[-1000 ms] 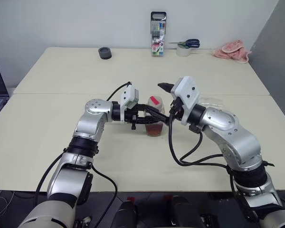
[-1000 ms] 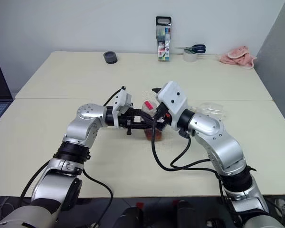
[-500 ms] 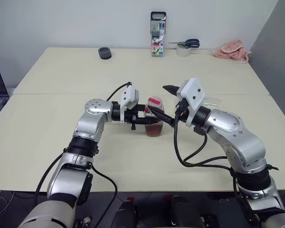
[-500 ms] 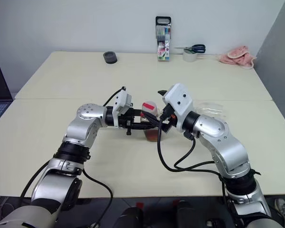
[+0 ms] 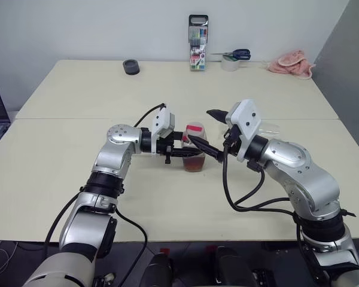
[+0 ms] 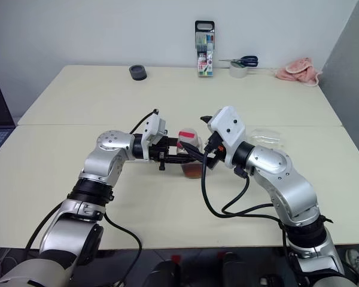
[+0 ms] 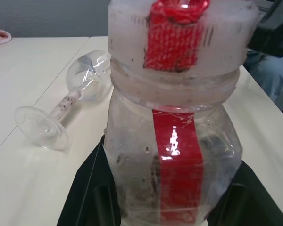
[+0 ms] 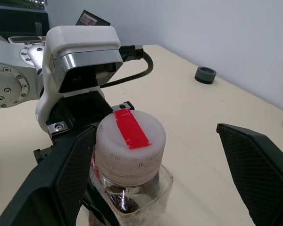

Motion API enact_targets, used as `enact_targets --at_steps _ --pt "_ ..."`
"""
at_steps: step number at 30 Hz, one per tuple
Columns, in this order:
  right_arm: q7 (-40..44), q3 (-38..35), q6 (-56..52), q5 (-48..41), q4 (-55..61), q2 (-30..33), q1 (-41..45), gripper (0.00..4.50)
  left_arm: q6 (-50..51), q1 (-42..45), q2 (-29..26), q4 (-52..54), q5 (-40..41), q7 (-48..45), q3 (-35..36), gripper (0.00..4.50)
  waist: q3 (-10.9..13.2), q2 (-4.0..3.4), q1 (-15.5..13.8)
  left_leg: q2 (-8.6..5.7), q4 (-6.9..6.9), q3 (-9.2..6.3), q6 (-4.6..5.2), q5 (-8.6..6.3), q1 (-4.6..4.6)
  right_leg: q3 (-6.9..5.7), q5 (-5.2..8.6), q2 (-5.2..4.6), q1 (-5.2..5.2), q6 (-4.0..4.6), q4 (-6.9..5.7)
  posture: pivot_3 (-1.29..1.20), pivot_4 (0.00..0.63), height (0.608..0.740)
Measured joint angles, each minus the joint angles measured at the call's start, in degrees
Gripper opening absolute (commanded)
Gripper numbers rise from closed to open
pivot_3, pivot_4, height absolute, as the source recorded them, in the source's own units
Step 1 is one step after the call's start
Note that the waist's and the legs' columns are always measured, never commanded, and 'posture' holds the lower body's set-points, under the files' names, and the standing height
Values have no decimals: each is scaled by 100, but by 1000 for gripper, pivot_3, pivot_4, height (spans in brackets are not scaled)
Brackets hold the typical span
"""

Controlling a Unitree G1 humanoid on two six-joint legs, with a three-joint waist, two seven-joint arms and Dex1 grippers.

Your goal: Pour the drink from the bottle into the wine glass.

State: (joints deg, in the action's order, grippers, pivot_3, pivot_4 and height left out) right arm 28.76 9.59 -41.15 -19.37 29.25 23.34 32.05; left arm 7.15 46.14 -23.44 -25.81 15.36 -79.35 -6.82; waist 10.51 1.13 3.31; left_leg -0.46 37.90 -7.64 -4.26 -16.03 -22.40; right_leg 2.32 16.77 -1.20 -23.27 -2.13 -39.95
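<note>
You're uncapping: left gripper (image 5: 180, 150) is clamping bottle (image 5: 195, 156), right gripper (image 8: 165, 169) is spread wide beside cap (image 8: 130, 136). Next: close on cap, twist. Wine glass (image 7: 61, 116) is lying tipped beyond bottle.

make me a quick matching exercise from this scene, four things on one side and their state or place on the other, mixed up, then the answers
Things:
1. bottle
2. wine glass
3. right gripper
4. scissors

States or places:
A. lying on its side on the table
B. open, fingers either side of the cap
C. upright, cap on, gripped by the left gripper
D. resting on a roll of tape at the table's far edge

Pairs: 1-C, 2-A, 3-B, 4-D
</note>
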Motion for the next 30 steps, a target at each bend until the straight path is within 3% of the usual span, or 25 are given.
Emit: enact_targets --at_steps 17,25,30 --pt "159 -55 -101 -284 210 45 -6 4313 -112 -1 -32 -127 -4 2 0 1689 0 0 -1 0 0 0 1 0 0 0 0 0 0 0 0 0 150 740" --pt "367 -200 -276 -821 472 123 -6 4313 -284 -1 -14 -199 -16 97 1 1689 0 0 -3 0 0 -2 1 -1 -1 -1 0 0 0 0 1 0 150 740" --pt "475 -272 -303 -911 489 329 -89 4500 -395 -1 -2 -187 -15 149 2 1689 0 0 -3 0 0 -1 1 -1 -1 -1 0 0 0 0 1 0 150 740"
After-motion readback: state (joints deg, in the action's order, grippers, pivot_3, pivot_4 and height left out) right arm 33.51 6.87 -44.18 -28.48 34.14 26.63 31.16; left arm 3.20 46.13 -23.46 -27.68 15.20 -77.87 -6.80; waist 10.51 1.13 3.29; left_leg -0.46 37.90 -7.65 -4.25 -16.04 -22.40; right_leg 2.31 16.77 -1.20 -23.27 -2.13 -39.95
